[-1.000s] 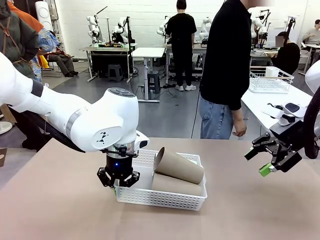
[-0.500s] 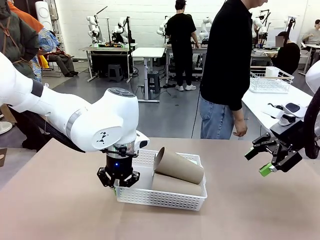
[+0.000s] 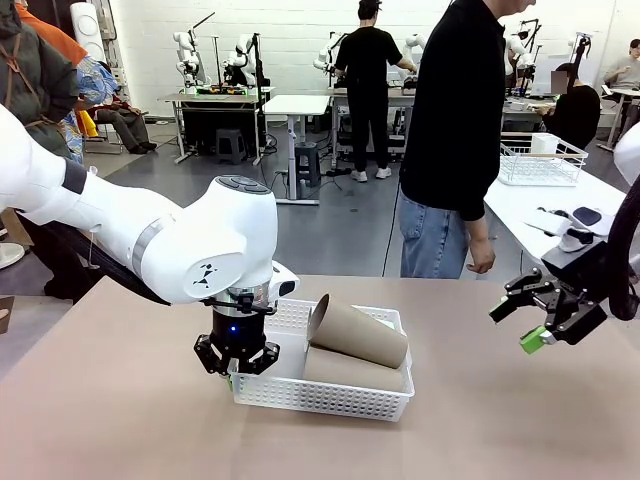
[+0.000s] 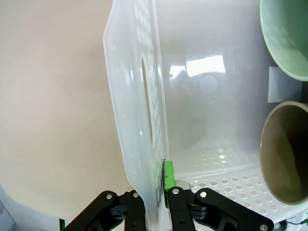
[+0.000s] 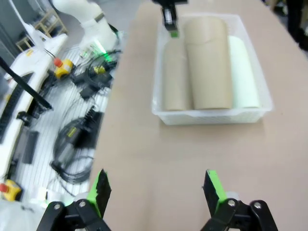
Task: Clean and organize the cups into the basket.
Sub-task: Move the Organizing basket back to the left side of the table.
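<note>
The white perforated basket [image 3: 330, 398] sits mid-table. Two tan cups lie on their sides in it, one [image 3: 357, 331] resting on top of the other [image 3: 352, 368]. My left gripper [image 3: 237, 360] points straight down and is shut on the basket's left end wall [image 4: 137, 106], just beside the cut-out handle, with a green pad [image 4: 168, 174] inside the wall. Past it I see the open mouths of a mint cup [image 4: 288, 38] and a tan cup [image 4: 286, 154]. My right gripper [image 3: 535, 315] hangs open above the table's right side, well clear of the basket [image 5: 211, 117], holding nothing.
A person in a black top [image 3: 455, 140] stands at the far edge, hands down. A white wire basket [image 3: 540, 160] sits on a side table at the right. Cables and gear [image 5: 72, 125] lie beyond the table edge. Bare tabletop surrounds the basket.
</note>
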You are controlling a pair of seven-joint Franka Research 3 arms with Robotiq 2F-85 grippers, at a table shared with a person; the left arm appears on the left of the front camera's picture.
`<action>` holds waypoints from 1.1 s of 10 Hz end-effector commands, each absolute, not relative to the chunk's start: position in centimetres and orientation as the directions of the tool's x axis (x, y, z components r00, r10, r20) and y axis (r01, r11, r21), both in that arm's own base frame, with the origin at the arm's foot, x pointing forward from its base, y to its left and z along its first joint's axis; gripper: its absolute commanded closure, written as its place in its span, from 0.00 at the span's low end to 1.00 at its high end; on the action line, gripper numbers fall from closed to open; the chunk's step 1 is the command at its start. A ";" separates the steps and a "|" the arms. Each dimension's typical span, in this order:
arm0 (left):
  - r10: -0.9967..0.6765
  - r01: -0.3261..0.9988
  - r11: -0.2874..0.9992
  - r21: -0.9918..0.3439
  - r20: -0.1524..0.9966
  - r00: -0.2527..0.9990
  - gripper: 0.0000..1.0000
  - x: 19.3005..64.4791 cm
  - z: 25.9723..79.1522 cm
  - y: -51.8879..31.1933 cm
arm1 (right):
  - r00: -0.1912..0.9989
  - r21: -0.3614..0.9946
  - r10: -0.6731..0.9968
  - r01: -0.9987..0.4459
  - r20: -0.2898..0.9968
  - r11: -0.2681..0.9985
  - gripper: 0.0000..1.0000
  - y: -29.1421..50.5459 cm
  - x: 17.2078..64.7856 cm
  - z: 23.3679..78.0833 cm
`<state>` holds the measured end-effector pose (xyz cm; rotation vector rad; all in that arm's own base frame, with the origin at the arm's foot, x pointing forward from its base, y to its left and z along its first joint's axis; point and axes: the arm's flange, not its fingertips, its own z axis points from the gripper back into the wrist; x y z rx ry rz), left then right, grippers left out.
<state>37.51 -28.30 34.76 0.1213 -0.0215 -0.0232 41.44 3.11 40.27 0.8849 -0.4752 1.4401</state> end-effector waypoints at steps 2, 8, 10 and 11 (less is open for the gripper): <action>-0.034 0.030 0.992 0.124 0.026 0.999 1.00 37.4 34.9 -28.2 | 0.636 0.691 0.341 -0.720 0.692 -0.059 0.00 -0.9 39.5 42.0; -0.034 0.030 0.992 0.124 0.026 0.999 1.00 37.4 34.9 -28.2 | 0.973 0.962 -0.021 -0.223 0.229 0.158 0.00 -10.3 35.2 41.3; -0.034 0.030 0.992 0.124 0.026 0.999 1.00 37.4 34.9 -28.2 | 0.975 0.985 -0.145 -0.155 0.165 0.082 0.00 -14.7 32.8 39.7; -0.034 0.030 0.992 0.124 0.026 0.999 1.00 37.4 34.9 -28.2 | 0.967 0.989 -0.210 -0.134 0.144 0.061 0.00 -16.8 31.6 38.7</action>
